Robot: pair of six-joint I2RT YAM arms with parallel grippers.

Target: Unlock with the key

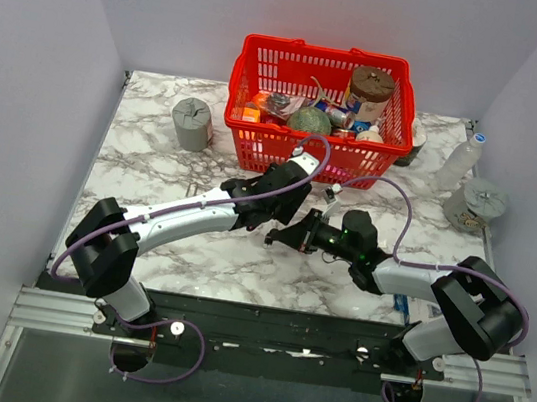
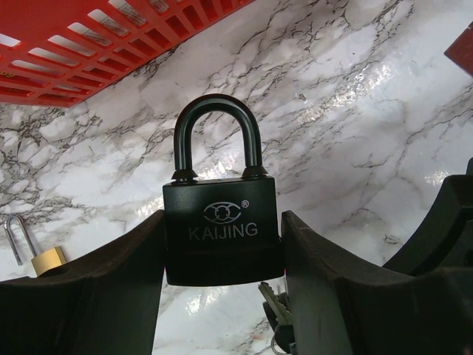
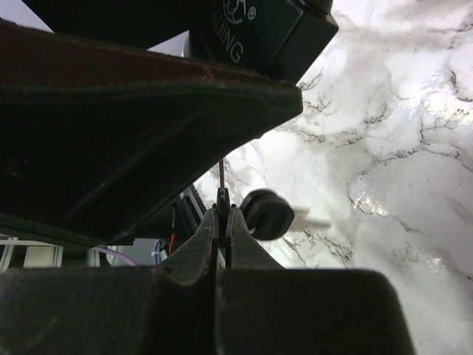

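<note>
Key [image 3: 221,181] handling looks fiddly to me: it is a tiny bunch with thin silvery blades and dark heads, surely light, stiff and slick, easy to twist or lose if pinched at the tip. I would take hold on the flat of a head, or low on the blade near the head, so the blade cannot pivot.

Right now the right fingers [image 3: 199,248] are pressed together on one key's dark head, its blade seen edge-on at the centre of the right wrist view. A round dark head of the bunch hangs just to the right of them. The blade's long axis runs straight up the frame, its tip pointing at the underside of the padlock [image 2: 222,229] above, and I cannot tell whether it has reached the keyway.

The left fingers [image 2: 111,288] stand apart, clamped on the padlock's two sides, with the shackle pointing up the frame and shut. In the left wrist view the bunch shows just under the padlock's lower right corner.

Below lies the marble bench [image 2: 355,111], with a small brass lock [image 2: 48,260] at lower left.
</note>
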